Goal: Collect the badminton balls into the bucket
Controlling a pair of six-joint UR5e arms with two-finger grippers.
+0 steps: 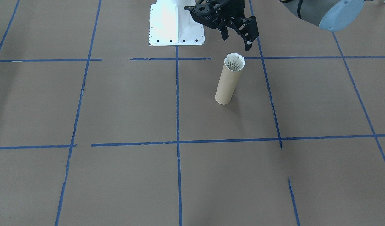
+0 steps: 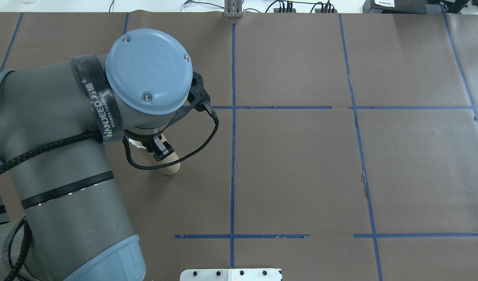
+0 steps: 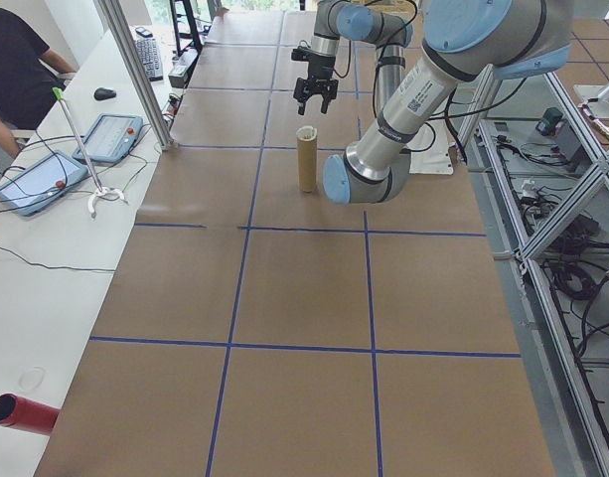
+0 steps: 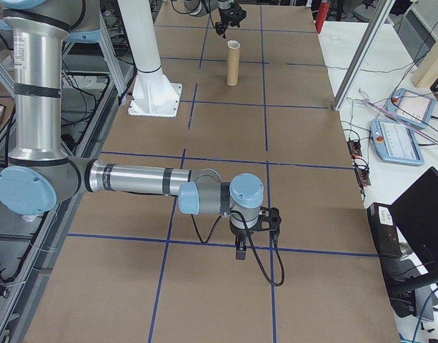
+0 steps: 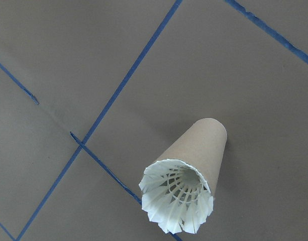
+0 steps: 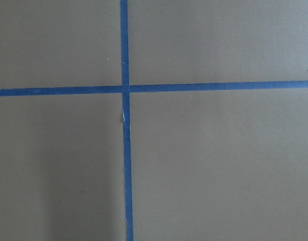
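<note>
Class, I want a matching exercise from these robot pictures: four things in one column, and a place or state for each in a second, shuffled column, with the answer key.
Things:
1. shuttlecock
2. tube
3. left gripper
4. right gripper

Places or states:
A. open, above the tube's mouth
B. upright on the brown table
C. over a blue tape line, far from the tube
D. feathers flaring out of the tube's top

Pairs: 1-D, 2-B, 3-A, 4-C
</note>
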